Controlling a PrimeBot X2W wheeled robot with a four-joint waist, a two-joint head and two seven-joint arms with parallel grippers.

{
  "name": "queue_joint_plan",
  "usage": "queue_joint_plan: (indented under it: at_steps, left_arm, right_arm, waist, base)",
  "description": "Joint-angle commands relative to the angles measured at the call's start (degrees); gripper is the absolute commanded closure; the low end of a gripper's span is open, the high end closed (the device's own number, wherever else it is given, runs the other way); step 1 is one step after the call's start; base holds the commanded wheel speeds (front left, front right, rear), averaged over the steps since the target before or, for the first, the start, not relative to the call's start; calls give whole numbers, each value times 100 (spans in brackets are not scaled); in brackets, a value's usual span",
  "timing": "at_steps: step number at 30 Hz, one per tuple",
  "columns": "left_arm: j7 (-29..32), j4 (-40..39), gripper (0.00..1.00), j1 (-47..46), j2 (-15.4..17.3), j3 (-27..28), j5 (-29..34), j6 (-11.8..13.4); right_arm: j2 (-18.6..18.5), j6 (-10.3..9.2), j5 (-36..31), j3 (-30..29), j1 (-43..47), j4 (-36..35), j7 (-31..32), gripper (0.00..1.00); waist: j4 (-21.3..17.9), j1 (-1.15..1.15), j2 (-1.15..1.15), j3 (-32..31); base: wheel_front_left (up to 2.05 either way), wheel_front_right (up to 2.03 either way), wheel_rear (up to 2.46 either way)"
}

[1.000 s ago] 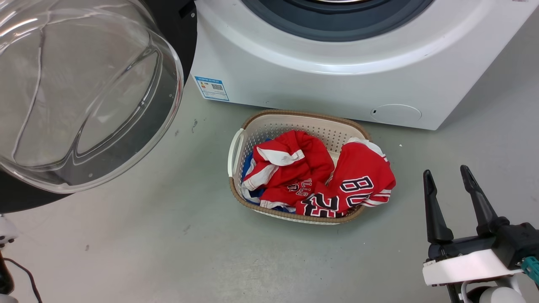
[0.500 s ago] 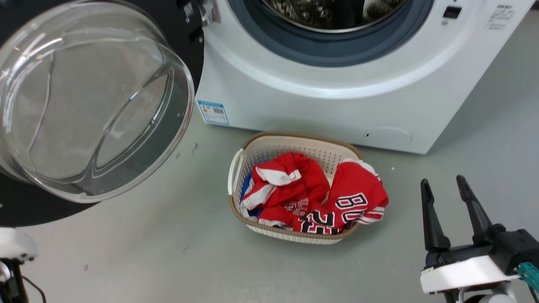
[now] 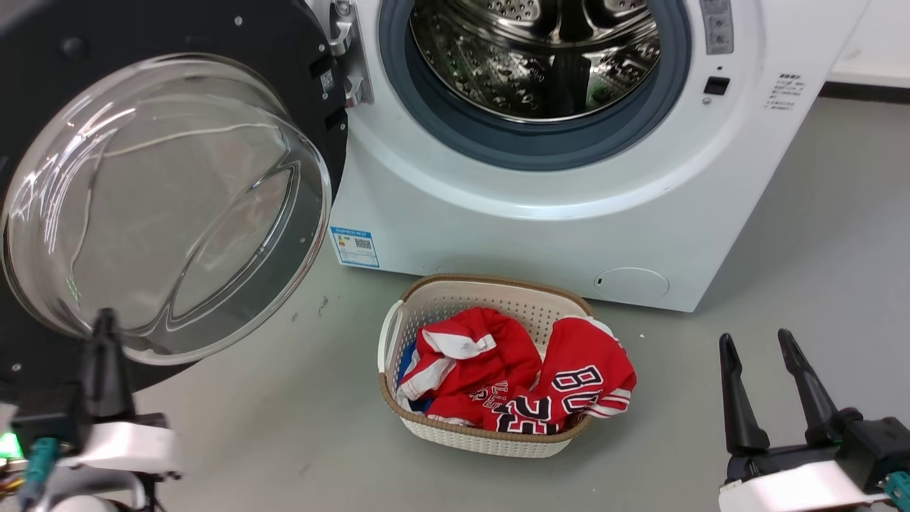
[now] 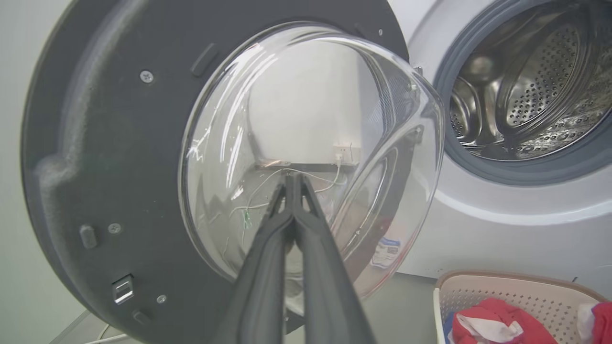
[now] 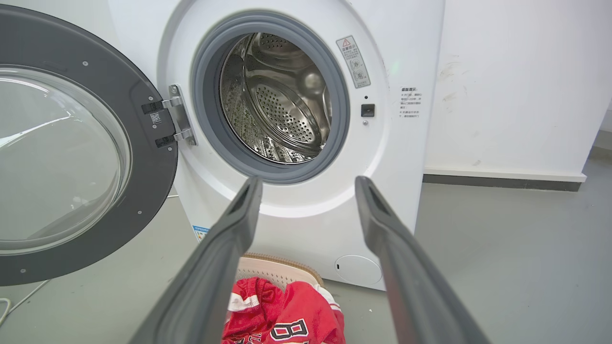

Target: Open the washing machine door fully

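The washing machine door point(image 3: 178, 28) is a black disc with a clear glass bowl point(image 3: 163, 206). It stands swung wide to the left of the white machine point(image 3: 498, 235), hinged beside the bare steel drum point(image 3: 533, 57). My left gripper point(image 3: 105, 316) is at the lower left, shut and holding nothing, its tip just before the bowl's lower rim. In the left wrist view the shut left gripper point(image 4: 292, 177) points at the door's point(image 4: 110, 143) bowl; I cannot tell if it touches. My right gripper point(image 3: 755, 338) is open at the lower right, away from the door point(image 5: 153, 162).
A cream laundry basket point(image 3: 490, 284) with red jerseys point(image 3: 498, 370) sits on the grey floor right before the machine. A white wall with a dark skirting point(image 5: 502, 181) runs to the machine's right. Bare floor lies between the basket and each gripper.
The head camera has tilted up, so the drum has come into the picture and everything sits lower. My left gripper has come into view at the lower left. The door stays wide open.
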Motion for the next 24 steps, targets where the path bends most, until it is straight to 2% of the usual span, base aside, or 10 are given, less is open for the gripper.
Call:
queue_joint_plan:
  at_steps: [1,6,7,8,9,17,24]
  left_arm:
    - [13,-160,100,95,-96,-109,38,20]
    - [13,-532,99,366,-329,-469,-19,41]
    - [13,-576,76,422,-357,-543,5,43]
    - [13,-622,33,480,-383,-627,-9,40]
    - [13,-656,0,531,-407,-719,8,35]
    - [13,-836,0,802,-488,-1201,-110,49]
    - [13,-884,0,965,-538,-1528,-192,250]
  right_arm:
    - [14,-1,20,-8,70,-29,-10,0]
    - [14,-1,49,-36,176,-115,-10,0]
    - [14,-1,48,-36,193,-126,-10,0]
    - [14,-1,52,-40,210,-137,-10,0]
    - [14,-1,51,-43,232,-145,-10,0]
    - [14,-1,54,-72,341,-199,-10,0]
    - [15,-1,93,-38,384,-321,-10,0]
  waist:
    - [-49,0,0,-67]
    - [-189,0,0,-209]
    - [-229,0,0,-234]
    - [-268,0,0,-258]
    - [-301,0,0,-280]
    - [-524,0,0,-378]
    - [-732,0,0,-398]
  base:
    - [0,0,0]
    - [0,0,0]
    - [0,0,0]
    - [0,0,0]
    - [0,0,0]
    - [0,0,0]
    - [0,0,0]
